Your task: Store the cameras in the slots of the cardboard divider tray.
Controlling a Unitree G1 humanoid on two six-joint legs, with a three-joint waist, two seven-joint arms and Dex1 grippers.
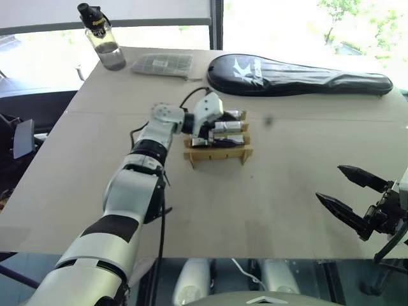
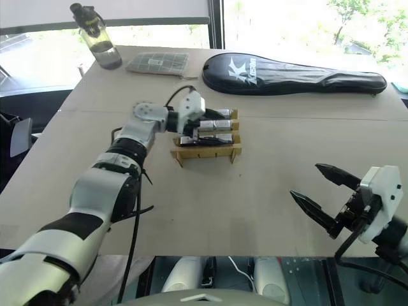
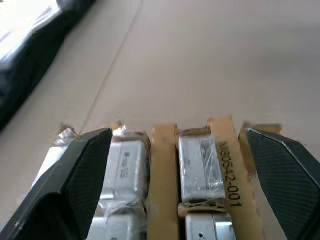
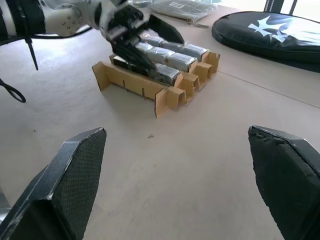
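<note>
**A:** Left wrist view puts the left gripper [image 3: 180,165] right over the cardboard divider tray [image 3: 165,200], fingers spread wide either side of it and nothing between them. The cameras [image 3: 200,167] sit in their slots, wrapped in what looks like clear film.

**B:** And in the head views?

**A:** The tray sits at the centre of the table [image 1: 287,191], slightly above the middle of the frame. The right gripper [image 1: 344,191] hangs at the lower right, well apart from it, fingers wide open and empty.

**B:** How would the cameras handle?

**A:** They look like small rigid blocks, light, and the film probably makes them slippery. I'd pinch one across its two flat side faces, near the top where it stands clear of the strips.

**B:** And the tray?

**A:** It's thin cardboard, so likely flimsy and easy to shove. Whether every slot is full I can't quite tell; the gripper hides some.
</note>
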